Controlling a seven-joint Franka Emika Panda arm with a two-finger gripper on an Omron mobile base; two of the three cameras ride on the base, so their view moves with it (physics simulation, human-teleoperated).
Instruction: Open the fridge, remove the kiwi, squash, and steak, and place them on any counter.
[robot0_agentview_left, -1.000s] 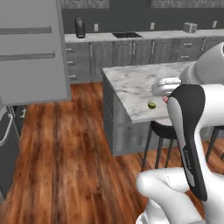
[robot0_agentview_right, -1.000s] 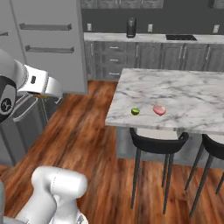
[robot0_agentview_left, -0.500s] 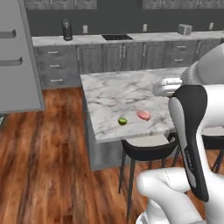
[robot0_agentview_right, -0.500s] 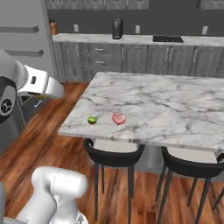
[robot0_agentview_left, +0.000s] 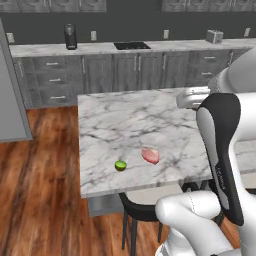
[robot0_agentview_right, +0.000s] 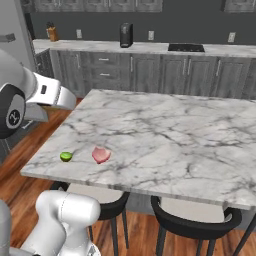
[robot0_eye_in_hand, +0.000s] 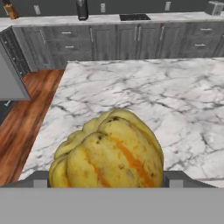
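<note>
This is a home kitchen. At its middle stands a large marble island counter (robot0_agentview_right: 165, 135) with dark stools (robot0_agentview_right: 192, 225) tucked under its near edge. Behind the island runs a long marble worktop (robot0_agentview_left: 125, 47) over dark grey drawers (robot0_agentview_left: 57, 82), with a built-in hob (robot0_agentview_left: 131, 45), a toaster (robot0_agentview_left: 214, 36) and wall sockets (robot0_agentview_left: 93, 35) above it. Around the island the floor (robot0_agentview_left: 40, 200) is reddish wood planks.

One kiwi (robot0_agentview_left: 120, 165), one steak (robot0_agentview_left: 150, 155), one squash (robot0_eye_in_hand: 109, 153), two counters (robot0_agentview_left: 130, 120), three stools (robot0_agentview_right: 192, 225).
</note>
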